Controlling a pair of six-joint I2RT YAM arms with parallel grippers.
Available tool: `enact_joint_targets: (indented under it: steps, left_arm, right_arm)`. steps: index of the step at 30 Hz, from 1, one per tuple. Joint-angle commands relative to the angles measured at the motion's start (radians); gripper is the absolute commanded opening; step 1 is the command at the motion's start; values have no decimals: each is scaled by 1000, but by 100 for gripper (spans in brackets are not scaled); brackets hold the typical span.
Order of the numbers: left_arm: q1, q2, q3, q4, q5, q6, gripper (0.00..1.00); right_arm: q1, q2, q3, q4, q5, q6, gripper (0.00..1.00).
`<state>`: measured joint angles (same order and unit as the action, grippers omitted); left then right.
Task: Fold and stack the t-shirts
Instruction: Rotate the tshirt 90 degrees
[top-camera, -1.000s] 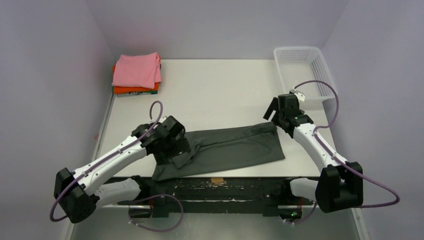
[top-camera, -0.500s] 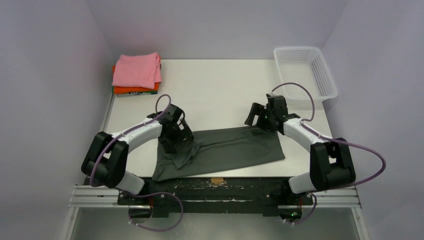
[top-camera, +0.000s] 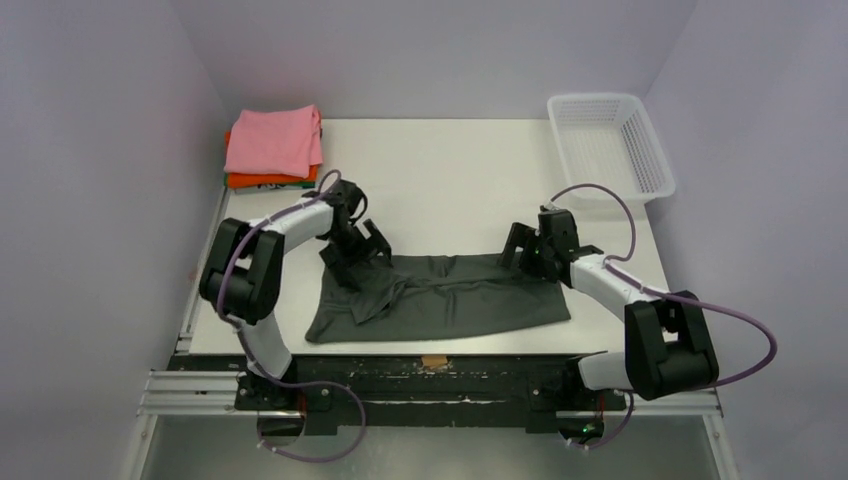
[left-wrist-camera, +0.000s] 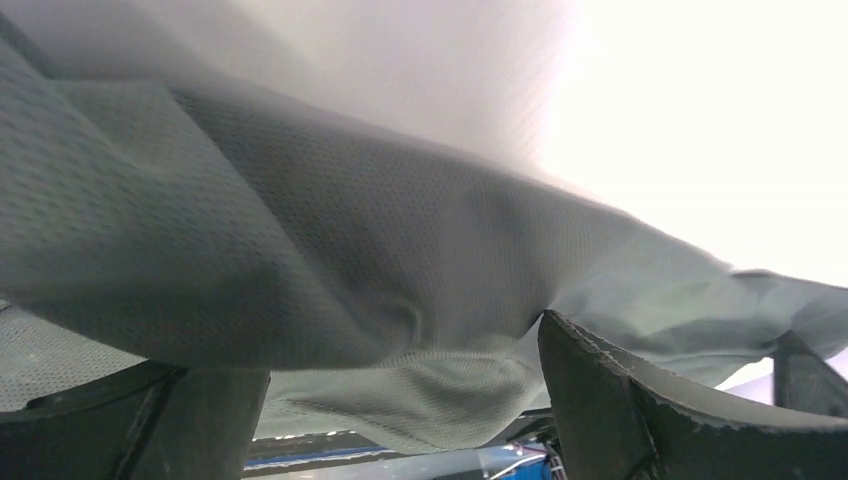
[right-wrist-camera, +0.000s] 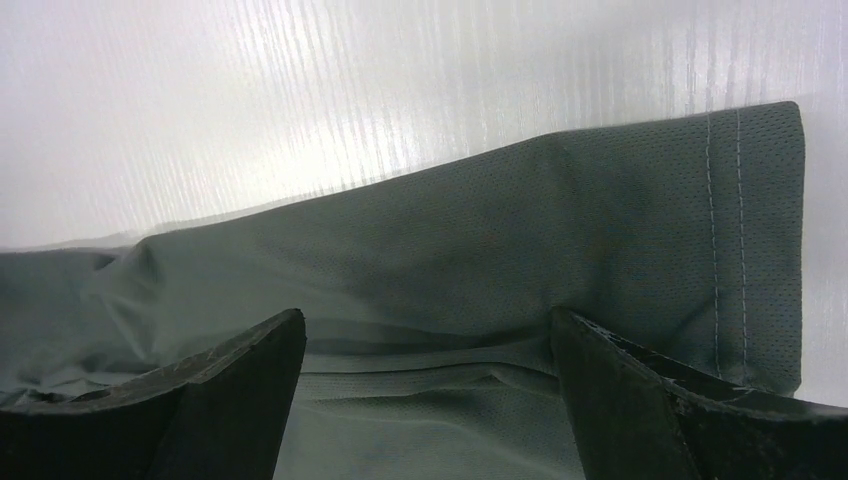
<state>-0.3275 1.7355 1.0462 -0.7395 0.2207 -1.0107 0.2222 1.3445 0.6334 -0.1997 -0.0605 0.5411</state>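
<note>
The charcoal-grey t-shirt (top-camera: 450, 298) lies as a long, partly folded strip near the table's front edge. My left gripper (top-camera: 352, 256) is low at its far-left end. In the left wrist view the jaws (left-wrist-camera: 370, 350) stand wide apart with rumpled cloth (left-wrist-camera: 300, 230) bulging between them. My right gripper (top-camera: 522, 252) is low at the shirt's far-right corner. Its jaws (right-wrist-camera: 428, 315) stand wide apart over the layered edge of the cloth (right-wrist-camera: 560, 220). The folded pink t-shirt (top-camera: 273, 140) lies on the folded orange one (top-camera: 268, 181) at the far left corner.
A white plastic mesh basket (top-camera: 610, 140) stands at the far right corner. The bare table (top-camera: 440, 185) stretches between the stack and the basket. Purple-grey walls close in on three sides. The arms' rail runs along the front edge.
My left arm has stretched out away from its base. The left gripper moved from the shirt's near-left part to its far-left end. The right gripper moved left and down onto the far-right corner.
</note>
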Motion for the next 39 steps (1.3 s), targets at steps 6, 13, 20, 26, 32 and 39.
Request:
enact_joint_targets:
  steps: [6,13,20,26,32,39]
  left_arm:
    - [33,503,728,-144,-97,186,100]
    - [50,680,1054,-193,23,160,100]
    - [56,637,951,-120,17,102,100]
    - [58,622,960,-66,62,79,100]
    - [58,368,972,-146,-87,188,100]
    - [58,-228,543,-155,-373,253,100]
  right_arm:
    - [-4,76,46,85,57,32,92]
    - [-2,76,27,-37,33,73,90]
    - [90,-111,-148,-260,-206,74,94]
    - [227,-245,-136,-372,-359,19,96]
    - [227,-288,176,-443,-116,-206,96]
    - [254,-88,350,-8,-414,-385,97]
